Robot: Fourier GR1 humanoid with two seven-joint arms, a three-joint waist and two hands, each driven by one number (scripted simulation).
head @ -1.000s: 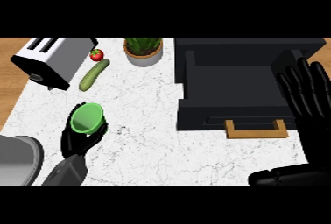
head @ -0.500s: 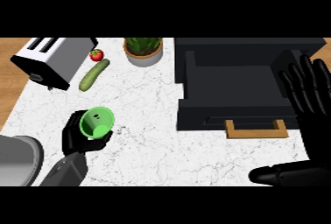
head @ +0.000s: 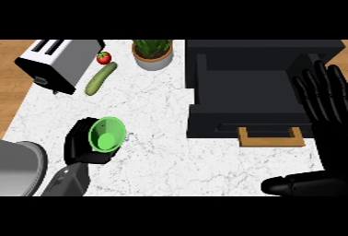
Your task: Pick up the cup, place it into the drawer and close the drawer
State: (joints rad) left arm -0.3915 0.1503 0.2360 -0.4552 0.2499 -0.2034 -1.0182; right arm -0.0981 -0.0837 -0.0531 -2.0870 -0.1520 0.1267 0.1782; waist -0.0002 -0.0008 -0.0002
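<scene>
1. While the left robot hand curls its black fingers round the smooth green cup, the cup sits well left of the drawer, its round mouth tipped toward the view.
2. The drawer is a boxy black tray, standing open, with a flat wooden handle on its front.
3. The right robot hand, fingers straight and empty, covers the drawer's right wall.
4. Far left of the drawer, a grey rounded thing is cut off; its kind is unclear.
</scene>
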